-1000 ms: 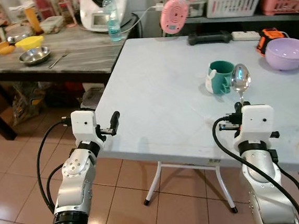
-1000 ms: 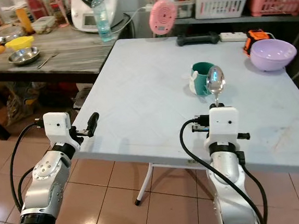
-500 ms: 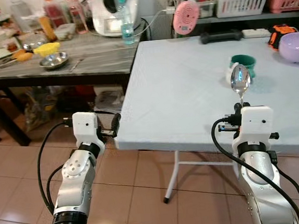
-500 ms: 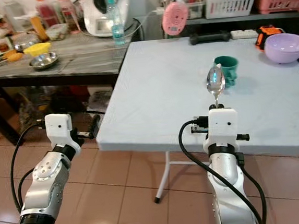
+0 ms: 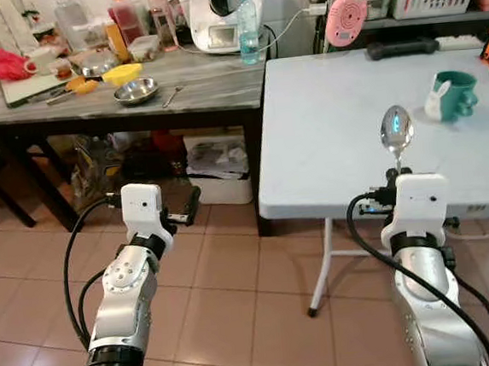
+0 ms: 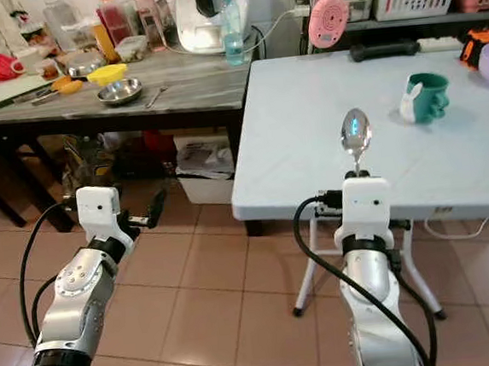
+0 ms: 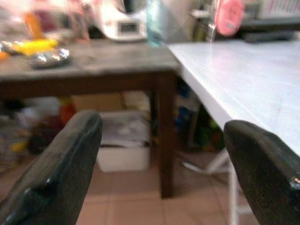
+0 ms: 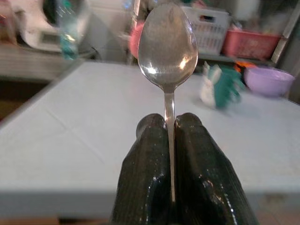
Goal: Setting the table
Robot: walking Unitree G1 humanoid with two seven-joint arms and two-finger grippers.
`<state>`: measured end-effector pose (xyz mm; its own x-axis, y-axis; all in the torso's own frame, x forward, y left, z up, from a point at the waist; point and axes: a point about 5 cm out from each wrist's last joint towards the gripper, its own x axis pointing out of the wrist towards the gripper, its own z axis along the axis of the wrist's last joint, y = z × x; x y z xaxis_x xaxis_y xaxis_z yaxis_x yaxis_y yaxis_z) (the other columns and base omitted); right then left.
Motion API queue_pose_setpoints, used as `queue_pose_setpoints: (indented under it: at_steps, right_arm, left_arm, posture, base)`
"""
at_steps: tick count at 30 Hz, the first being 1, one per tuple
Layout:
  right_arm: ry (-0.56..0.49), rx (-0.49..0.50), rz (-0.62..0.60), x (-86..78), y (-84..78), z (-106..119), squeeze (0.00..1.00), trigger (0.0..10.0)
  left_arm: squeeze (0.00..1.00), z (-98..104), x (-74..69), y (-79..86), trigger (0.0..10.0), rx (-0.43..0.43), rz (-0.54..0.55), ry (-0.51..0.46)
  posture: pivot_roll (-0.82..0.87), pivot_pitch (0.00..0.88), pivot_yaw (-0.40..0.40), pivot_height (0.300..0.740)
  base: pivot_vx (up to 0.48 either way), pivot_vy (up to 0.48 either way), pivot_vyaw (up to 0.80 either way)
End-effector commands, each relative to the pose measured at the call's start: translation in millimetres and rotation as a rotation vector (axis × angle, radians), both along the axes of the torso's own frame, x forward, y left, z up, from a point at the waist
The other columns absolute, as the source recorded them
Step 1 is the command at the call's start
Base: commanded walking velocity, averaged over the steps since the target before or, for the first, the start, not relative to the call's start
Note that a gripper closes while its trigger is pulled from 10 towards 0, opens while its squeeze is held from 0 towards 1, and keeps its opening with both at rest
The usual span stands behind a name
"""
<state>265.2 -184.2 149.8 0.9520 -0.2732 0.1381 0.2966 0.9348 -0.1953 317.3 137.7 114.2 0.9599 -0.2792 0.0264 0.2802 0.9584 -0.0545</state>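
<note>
Right pincer point(image 8: 169, 126) clamped tight on upright spoon point(image 8: 167, 42)

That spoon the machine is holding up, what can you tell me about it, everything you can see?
The spoon is plain, shiny silver-coloured metal, with an oval bowl and a thin, straight handle. It stands upright, bowl at the top, mirroring the room. The right gripper has its two black fingers pinched shut on the handle, hiding the lower part. Nothing else touches it. It is held in the air in front of the near edge of the pale folding table, with a teal mug further back.
</note>
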Motion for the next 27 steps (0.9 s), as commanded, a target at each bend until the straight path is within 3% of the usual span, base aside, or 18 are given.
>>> queue_pose_setpoints:
  at_steps: [1,10,27]
  right_arm:
    - [-0.020,0.007,0.013,0.6,4.4,3.9,0.00,10.0]
    - [-0.015,-0.002,0.010,-0.1,4.0,2.0,0.00,10.0]
    - [-0.010,-0.017,0.010,-0.4,2.1,0.8,0.00,10.0]
  left_arm:
    - [0.00,4.2,2.0,6.4,10.0,0.013,0.005,-0.008]
    - [0.00,4.0,0.1,7.8,10.0,0.022,0.014,-0.014]
    - [0.00,7.4,-4.7,-3.4,10.0,-0.018,-0.063,-0.035]
  posture:
    - [-0.14,0.011,0.077,0.740]
    - [-0.13,0.015,0.074,0.740]
    - [-0.13,0.019,0.070,0.740]
  base:
    - [0.000,0.480,0.00]
    - [0.000,0.467,0.00]
    - [0.000,0.000,0.00]
